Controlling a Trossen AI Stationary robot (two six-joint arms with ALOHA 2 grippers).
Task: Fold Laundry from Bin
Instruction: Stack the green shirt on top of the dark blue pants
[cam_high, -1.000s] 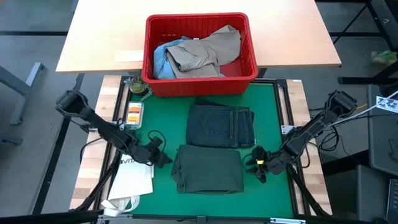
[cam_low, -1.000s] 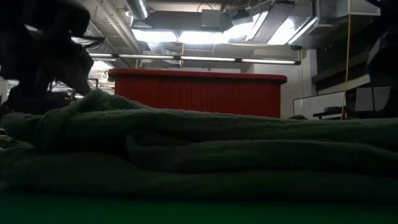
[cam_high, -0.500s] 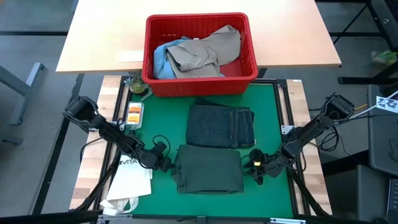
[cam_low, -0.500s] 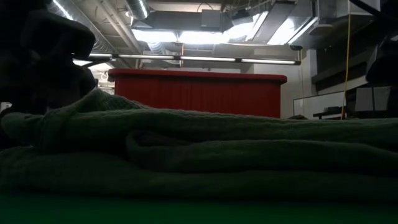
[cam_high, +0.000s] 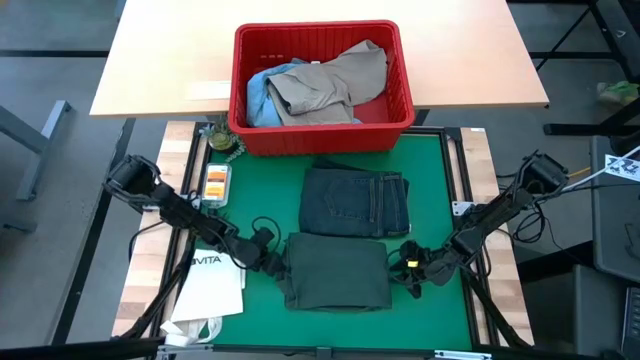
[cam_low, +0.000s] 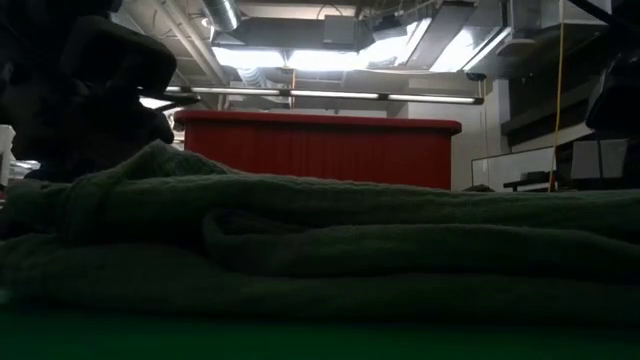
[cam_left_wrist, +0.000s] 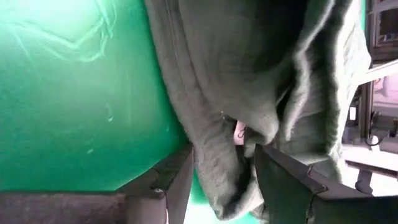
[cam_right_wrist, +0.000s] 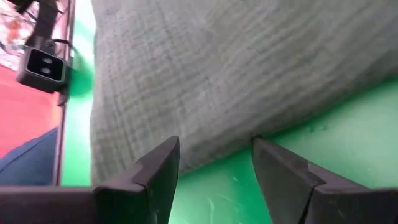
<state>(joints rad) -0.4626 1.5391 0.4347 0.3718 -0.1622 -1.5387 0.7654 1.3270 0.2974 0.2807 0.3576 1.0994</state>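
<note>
lying between both spread hands, each at an edge: folded green shirt

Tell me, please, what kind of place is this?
Probably a robotics lab or workshop: two robot arms work at a green mat beside a red bin, and exposed ceiling ducts show overhead.

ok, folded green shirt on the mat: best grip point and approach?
Take the green shirt by its two short side edges, coming in low along the mat. It lies flat as a thick folded stack; the left tool and right tool already sit open at those edges, fingers straddling the folds.
</note>
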